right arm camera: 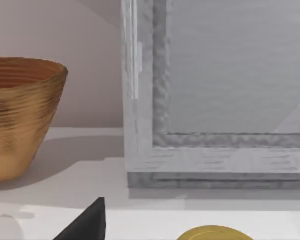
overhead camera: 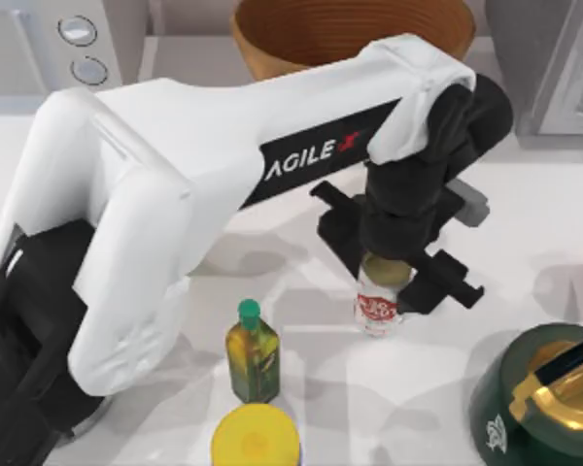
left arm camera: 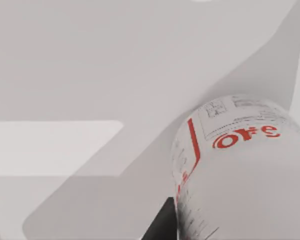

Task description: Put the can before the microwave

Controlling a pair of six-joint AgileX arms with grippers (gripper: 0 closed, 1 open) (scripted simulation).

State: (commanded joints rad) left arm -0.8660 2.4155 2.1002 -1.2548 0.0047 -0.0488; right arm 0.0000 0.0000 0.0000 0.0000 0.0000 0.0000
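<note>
— Where does the left gripper [overhead camera: 400, 254] stand, and what do its jaws do?

— It hangs over the middle of the table [overhead camera: 525, 233], straight above the can [overhead camera: 380, 301], with the white AgileX arm reaching in from the left. The wrist hides the fingertips from above, so whether the jaws pinch the can or stand spread around it cannot be told. The black gripper body sits right on the can's dull gold top. In the left wrist view the can [left arm camera: 240, 170] lies very close below, its white side with red lettering beside a dark finger [left arm camera: 162, 222].

— And the can's place?

— Upright on the table, near the centre, just right of the green-capped bottle [overhead camera: 252, 354] and above the yellow-topped container [overhead camera: 256, 437]. The microwave [overhead camera: 63, 44] is well apart from it, in the far left corner.

— The right gripper?

— Its arm is parked at the right. Its wrist view faces the darker grey appliance [right arm camera: 215, 100] and the wooden bowl [right arm camera: 22, 115]; the jaws' state cannot be told.
</note>
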